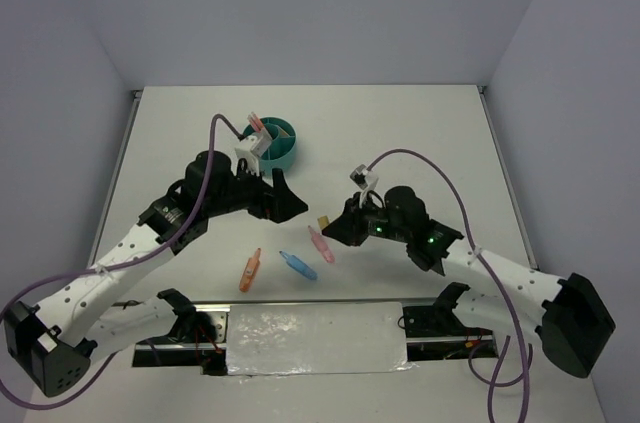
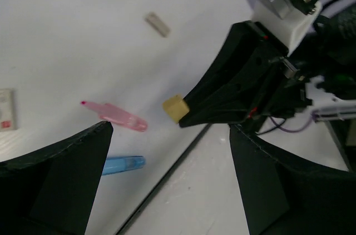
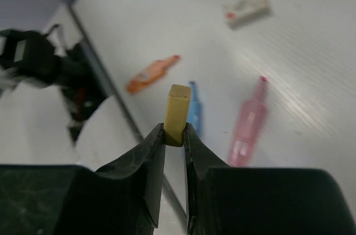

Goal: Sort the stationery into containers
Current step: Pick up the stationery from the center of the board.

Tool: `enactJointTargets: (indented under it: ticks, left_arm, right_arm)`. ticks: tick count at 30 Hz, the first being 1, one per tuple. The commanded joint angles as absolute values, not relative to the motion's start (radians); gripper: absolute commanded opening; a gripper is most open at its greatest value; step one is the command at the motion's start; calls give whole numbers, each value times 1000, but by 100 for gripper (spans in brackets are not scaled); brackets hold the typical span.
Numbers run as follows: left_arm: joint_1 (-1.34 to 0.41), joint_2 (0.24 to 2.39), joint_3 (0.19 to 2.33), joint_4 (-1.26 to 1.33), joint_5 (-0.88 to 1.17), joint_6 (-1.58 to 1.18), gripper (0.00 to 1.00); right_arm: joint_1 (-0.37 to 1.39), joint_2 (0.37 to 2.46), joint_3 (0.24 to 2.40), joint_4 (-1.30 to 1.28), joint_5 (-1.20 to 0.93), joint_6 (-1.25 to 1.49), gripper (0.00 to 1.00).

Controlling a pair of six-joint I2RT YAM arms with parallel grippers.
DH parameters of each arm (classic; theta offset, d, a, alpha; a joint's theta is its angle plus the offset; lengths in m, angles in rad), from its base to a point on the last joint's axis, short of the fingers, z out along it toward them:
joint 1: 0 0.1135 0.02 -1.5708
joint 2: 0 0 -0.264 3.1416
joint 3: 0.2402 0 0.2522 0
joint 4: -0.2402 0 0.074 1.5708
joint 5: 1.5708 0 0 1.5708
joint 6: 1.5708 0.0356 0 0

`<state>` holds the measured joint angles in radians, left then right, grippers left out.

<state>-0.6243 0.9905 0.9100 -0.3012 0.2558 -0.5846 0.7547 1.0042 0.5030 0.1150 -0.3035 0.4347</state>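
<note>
Tabletop white eraser, wrist views only

No word, brand or number can be read anywhere. The white eraser, at one o'clock in the right wrist view and nine o'clock in the left wrist view, bears red print too blurred to make out.
</note>
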Motion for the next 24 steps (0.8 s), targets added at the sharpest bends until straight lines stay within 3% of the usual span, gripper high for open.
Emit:
enactJointTargets:
  ticks: [1,9,24]
  left_arm:
    - [-626,921,861,-65,544,-621,99]
    - [-627,893,819,44,667,-693,89]
    - [-707,913,822,71,687,-676,58]
  right_arm:
    - [759,905,451,440,-641,481,0]
    - [759,828,410,721,-834,566,0]
    - [759,885,522,626,-782,519,0]
